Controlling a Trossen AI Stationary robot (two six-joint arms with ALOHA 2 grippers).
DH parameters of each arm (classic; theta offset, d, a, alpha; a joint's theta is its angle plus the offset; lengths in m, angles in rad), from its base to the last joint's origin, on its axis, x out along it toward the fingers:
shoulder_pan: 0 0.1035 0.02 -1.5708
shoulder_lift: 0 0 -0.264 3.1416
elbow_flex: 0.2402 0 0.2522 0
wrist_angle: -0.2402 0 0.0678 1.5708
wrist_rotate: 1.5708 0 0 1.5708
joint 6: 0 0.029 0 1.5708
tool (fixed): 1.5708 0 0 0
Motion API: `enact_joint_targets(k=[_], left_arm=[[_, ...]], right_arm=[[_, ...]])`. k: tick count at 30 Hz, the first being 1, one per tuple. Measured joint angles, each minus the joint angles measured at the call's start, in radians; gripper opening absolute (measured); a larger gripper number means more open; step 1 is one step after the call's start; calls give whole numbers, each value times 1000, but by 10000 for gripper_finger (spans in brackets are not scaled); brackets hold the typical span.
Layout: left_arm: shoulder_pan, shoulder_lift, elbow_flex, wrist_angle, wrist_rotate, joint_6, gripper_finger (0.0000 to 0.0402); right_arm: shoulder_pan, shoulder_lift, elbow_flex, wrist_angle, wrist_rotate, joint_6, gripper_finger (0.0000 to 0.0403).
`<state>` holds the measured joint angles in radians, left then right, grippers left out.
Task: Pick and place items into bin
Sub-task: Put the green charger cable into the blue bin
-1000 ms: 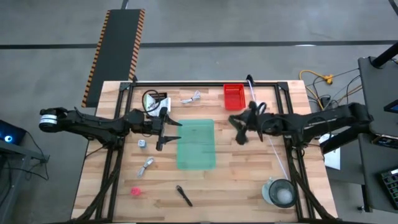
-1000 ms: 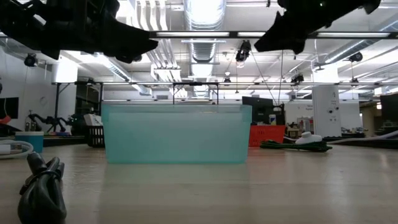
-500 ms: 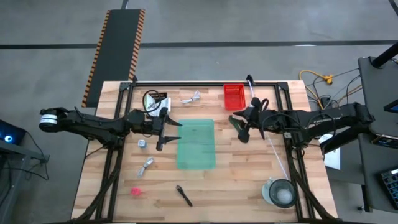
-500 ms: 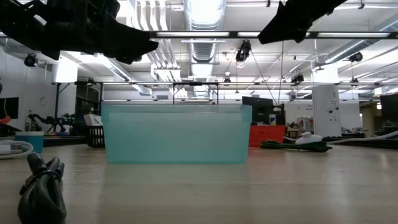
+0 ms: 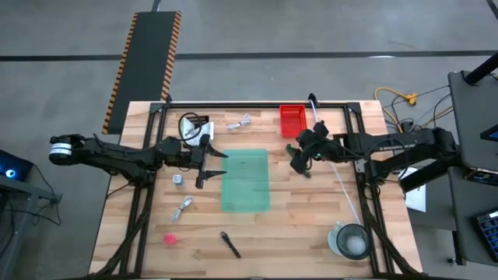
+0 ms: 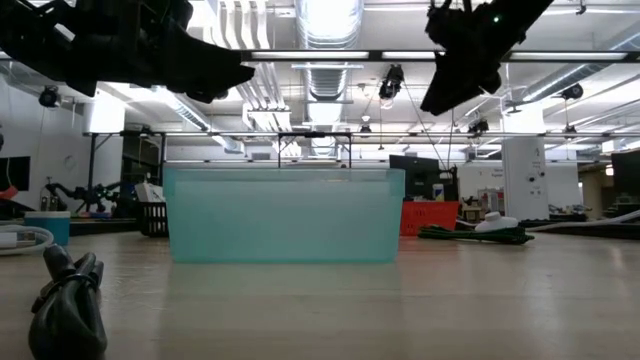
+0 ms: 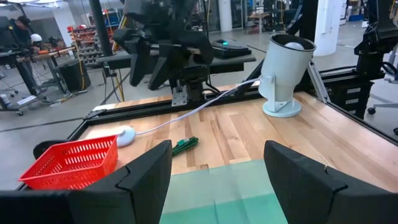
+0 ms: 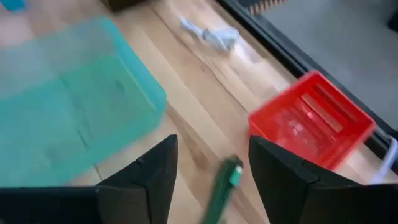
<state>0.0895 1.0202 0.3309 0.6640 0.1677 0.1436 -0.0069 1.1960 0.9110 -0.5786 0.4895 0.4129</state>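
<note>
The see-through teal bin point(image 5: 245, 180) stands mid-table. My left gripper point(image 5: 206, 165) hangs open over the bin's left edge, holding nothing. My right gripper point(image 5: 299, 158) is open right of the bin, well above the table point(image 6: 452, 85), fingers pointing down. A bundled green cable point(image 8: 224, 186) lies on the wood below it, between the fingers in the right wrist view and untouched. Lying loose on the table are a white packet with a coiled cable point(image 5: 192, 124), a white cable point(image 5: 239, 122), a silvery piece point(image 5: 178, 179), another cable point(image 5: 184, 206), a pink blob point(image 5: 170, 239) and a bundled black cable.
A red basket point(image 5: 293, 120) sits at the far edge behind the right gripper. A white lamp-like fixture point(image 5: 350, 239) stands near the right front corner, its cord point(image 5: 338, 175) running across the wood. A black frame point(image 5: 257, 105) borders the tabletop.
My right gripper has turned and tipped its fingers downward, coming a little lower and toward the far edge over the green cable.
</note>
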Motion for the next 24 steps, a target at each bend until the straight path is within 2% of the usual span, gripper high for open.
enact_joint_targets(k=[4, 9, 13, 18, 24], left_arm=[[0, 0, 0, 0, 0, 0, 238], [0, 0, 0, 0, 0, 0, 238], [0, 0, 0, -1, 0, 0, 238], [0, 0, 0, -1, 0, 0, 238], [0, 1, 0, -15, 0, 0, 238]], right_arm=[[-21, 61, 48, -77, -31, 36, 177], [-53, 148, 99, -139, -168, 60, 176], [-88, 232, 144, -259, -250, 108, 172], [-122, 333, 181, -399, -267, 112, 166], [-158, 409, 186, -410, -350, 110, 164]])
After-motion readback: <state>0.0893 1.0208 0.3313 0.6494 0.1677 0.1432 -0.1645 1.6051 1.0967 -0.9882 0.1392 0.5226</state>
